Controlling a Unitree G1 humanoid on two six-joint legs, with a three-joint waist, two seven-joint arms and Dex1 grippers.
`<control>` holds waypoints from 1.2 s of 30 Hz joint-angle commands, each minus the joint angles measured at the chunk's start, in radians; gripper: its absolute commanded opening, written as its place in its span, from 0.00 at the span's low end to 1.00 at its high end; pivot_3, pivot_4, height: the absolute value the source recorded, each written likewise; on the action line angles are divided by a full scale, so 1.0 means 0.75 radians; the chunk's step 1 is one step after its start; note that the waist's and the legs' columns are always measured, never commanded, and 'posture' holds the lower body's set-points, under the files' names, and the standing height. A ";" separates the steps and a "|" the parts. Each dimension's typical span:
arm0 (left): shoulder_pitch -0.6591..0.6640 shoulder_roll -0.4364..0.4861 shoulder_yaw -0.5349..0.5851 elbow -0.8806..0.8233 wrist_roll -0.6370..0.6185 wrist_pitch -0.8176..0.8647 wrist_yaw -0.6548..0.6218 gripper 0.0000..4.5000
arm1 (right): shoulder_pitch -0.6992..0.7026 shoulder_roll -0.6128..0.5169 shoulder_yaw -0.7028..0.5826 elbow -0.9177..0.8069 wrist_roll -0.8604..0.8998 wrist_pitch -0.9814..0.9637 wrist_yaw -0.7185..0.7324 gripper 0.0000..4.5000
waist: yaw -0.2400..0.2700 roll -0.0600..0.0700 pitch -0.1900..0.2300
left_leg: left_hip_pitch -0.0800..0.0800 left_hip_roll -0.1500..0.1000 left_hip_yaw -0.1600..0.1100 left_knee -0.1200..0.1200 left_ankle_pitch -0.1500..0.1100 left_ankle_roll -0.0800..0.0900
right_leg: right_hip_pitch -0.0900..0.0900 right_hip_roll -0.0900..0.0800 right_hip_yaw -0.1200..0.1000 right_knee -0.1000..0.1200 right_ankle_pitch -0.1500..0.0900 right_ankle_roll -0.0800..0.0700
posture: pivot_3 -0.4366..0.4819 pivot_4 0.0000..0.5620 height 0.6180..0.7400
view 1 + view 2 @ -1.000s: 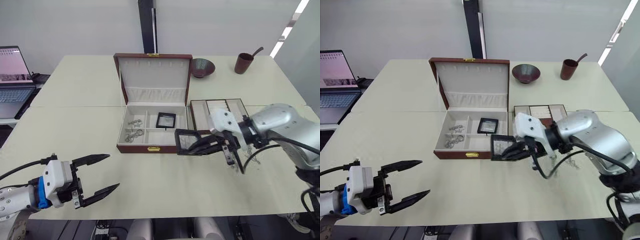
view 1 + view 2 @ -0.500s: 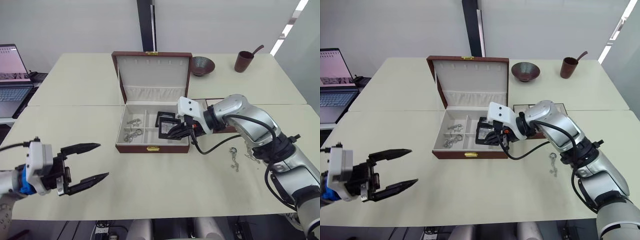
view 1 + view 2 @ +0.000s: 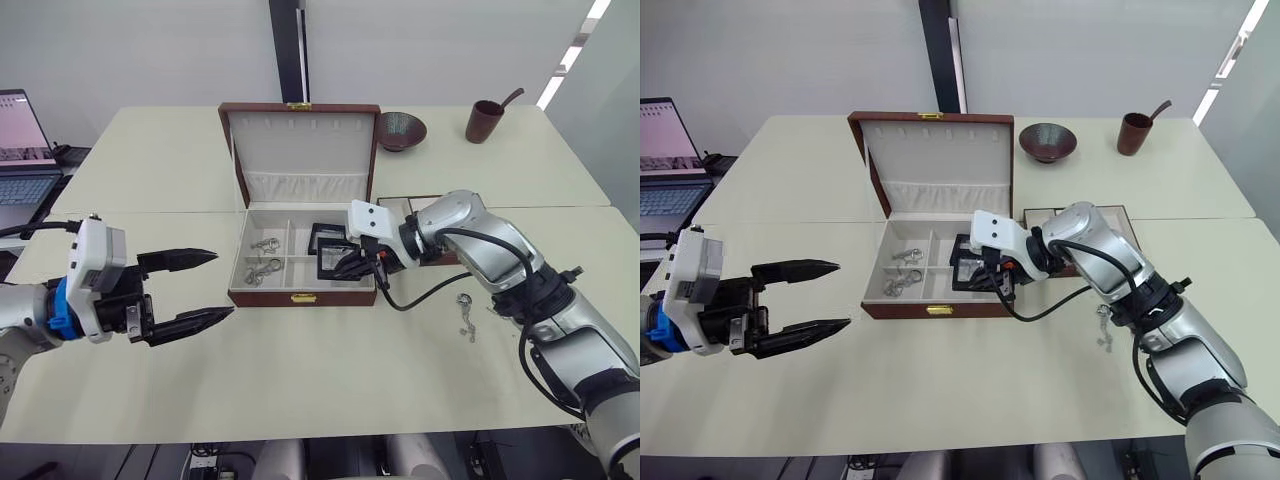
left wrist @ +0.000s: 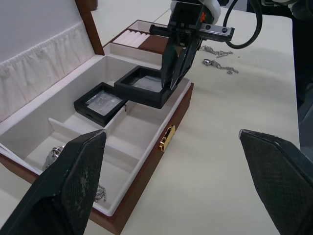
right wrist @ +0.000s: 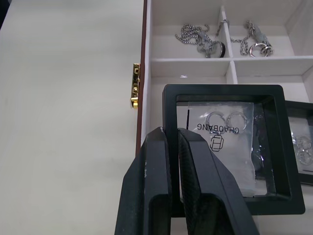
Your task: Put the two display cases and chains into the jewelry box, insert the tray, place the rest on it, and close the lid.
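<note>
right claw point(image 5: 172, 161) grips display case point(image 5: 230, 147)

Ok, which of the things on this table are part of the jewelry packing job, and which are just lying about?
Part of the job:
jewelry box with its lid open
display case held in the right end effector
second display case in the box
chains in the box
tray
loose jewelry on the table

Lying about:
bowl
brown cup
laptop

Left pincer point(image 3: 205, 287) spread wide; right pincer point(image 3: 344, 263) clamped, arm reaching leftward.
</note>
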 commanded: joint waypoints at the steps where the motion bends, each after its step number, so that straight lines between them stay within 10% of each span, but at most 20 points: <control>1: -0.013 0.027 -0.014 -0.053 0.023 0.022 0.015 1.00 | -0.016 0.010 0.004 -0.020 -0.017 -0.020 0.030 0.00 | 0.000 0.000 0.000 | 0.000 0.000 0.000 0.000 0.000 0.000 | 0.000 0.000 0.000 0.000 0.000 0.000 | 0.48 0.27 1.00; 17: -0.078 0.010 -0.077 -0.096 0.077 0.065 0.078 1.00 | -0.012 0.051 -0.018 0.016 -0.041 0.015 0.026 0.00 | 0.000 0.000 0.000 | 0.000 0.000 0.000 0.000 0.000 0.000 | 0.000 0.000 0.000 0.000 0.000 0.000 | 0.48 0.27 1.00; 31: 0.032 -0.072 0.074 -0.035 0.121 0.026 0.099 1.00 | 0.012 -0.051 -0.269 -0.089 0.056 -0.109 0.067 0.87 | 0.002 0.001 0.000 | -0.001 0.000 0.000 -0.001 0.000 0.000 | 0.000 -0.001 0.000 -0.001 0.000 0.000 | 0.48 0.27 1.00; 36: 0.178 -0.184 0.259 0.073 0.212 -0.072 0.149 1.00 | 0.193 -0.229 -0.465 -0.195 0.071 -0.268 0.030 0.87 | 0.003 0.001 0.000 | -0.001 0.000 0.000 -0.001 0.000 0.000 | 0.000 -0.002 0.000 -0.002 0.000 0.000 | 0.48 0.27 1.00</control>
